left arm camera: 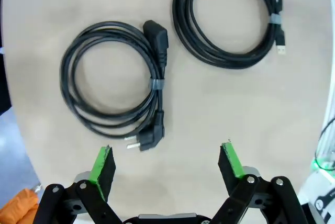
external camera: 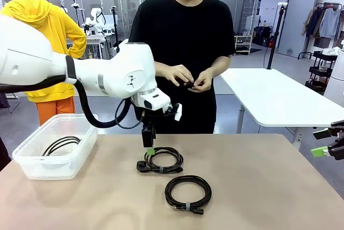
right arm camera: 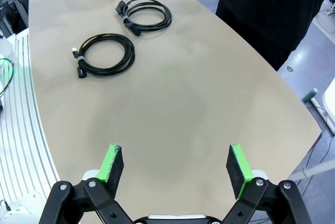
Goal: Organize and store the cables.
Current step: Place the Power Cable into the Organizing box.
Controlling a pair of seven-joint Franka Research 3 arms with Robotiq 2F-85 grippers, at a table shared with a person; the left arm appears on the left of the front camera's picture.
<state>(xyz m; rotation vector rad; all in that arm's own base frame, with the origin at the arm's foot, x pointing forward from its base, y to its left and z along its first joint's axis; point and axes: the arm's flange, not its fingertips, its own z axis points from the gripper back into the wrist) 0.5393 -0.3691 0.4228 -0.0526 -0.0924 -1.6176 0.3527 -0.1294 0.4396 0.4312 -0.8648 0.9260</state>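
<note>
cables (external camera: 160, 170) — 2 on table (external camera: 258, 187); 1 in bin (external camera: 48, 168) | left end effector (left arm camera: 165, 153) wide | right end effector (right arm camera: 175, 153) wide

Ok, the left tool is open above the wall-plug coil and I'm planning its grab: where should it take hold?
Likely at the grey tie, where the coil's strands are bunched into one bundle. It lies flat on the table, so bring the left tool straight down, jaws straddling that bundle crosswise.

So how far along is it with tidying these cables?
One coil already lies in the clear bin. The open left gripper hangs by the plugged coil, holding nothing. That and the nearer coil lie unstored on the table; the right gripper is open, idle.
</note>
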